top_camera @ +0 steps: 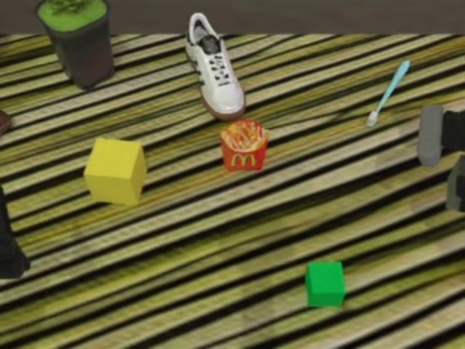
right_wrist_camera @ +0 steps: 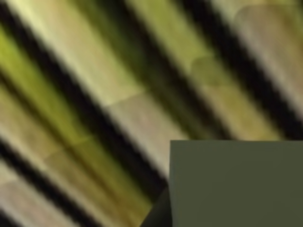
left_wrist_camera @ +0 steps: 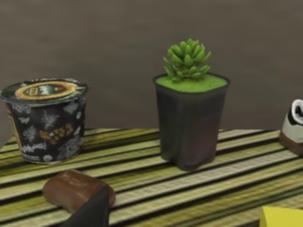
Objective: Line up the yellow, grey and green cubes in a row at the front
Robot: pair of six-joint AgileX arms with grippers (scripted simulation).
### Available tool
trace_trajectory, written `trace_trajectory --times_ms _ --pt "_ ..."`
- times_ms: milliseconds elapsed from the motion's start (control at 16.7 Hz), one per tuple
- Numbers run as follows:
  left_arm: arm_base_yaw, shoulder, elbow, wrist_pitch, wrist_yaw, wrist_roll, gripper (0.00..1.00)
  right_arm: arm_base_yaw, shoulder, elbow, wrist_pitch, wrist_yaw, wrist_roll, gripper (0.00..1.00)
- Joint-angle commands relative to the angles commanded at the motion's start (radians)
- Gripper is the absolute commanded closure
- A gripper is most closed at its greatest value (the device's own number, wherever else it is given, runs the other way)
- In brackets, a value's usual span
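Observation:
The yellow cube rests on the striped table at the left, and one corner of the yellow cube shows in the left wrist view. The small green cube stands at the front right of centre. The grey cube is cut off by the right edge of the top view; up close, the grey cube fills a corner of the right wrist view. My right arm reaches in at the right edge, just beside it. My left arm stays at the left edge, apart from the yellow cube.
A red fries carton stands mid-table with a white shoe behind it. A dark pot with a green plant is at the back left, a blue toothbrush at the back right. A noodle cup and a brown object lie near my left gripper.

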Motion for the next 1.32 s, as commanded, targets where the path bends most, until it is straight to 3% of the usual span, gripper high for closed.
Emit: trace_trajectory --times_ms 120,300,720,900,1080,1320 --pt "0.000 0.000 0.000 0.000 0.000 0.000 0.00 0.015 0.005 0.008 -0.004 0.000 0.009 1.00" --pt "0.000 0.000 0.000 0.000 0.000 0.000 0.00 0.114 0.031 0.050 -0.027 0.000 0.065 1.00" --pt "0.000 0.000 0.000 0.000 0.000 0.000 0.00 0.568 0.102 0.187 -0.105 -0.004 0.316 1.00" --pt "0.000 0.000 0.000 0.000 0.000 0.000 0.00 0.716 0.114 0.234 -0.124 -0.005 0.414 1.00" --pt "0.000 0.000 0.000 0.000 0.000 0.000 0.00 0.769 0.114 0.253 -0.130 -0.004 0.458 1.00" --pt "0.000 0.000 0.000 0.000 0.000 0.000 0.00 0.766 0.111 0.250 -0.129 -0.004 0.459 1.00"
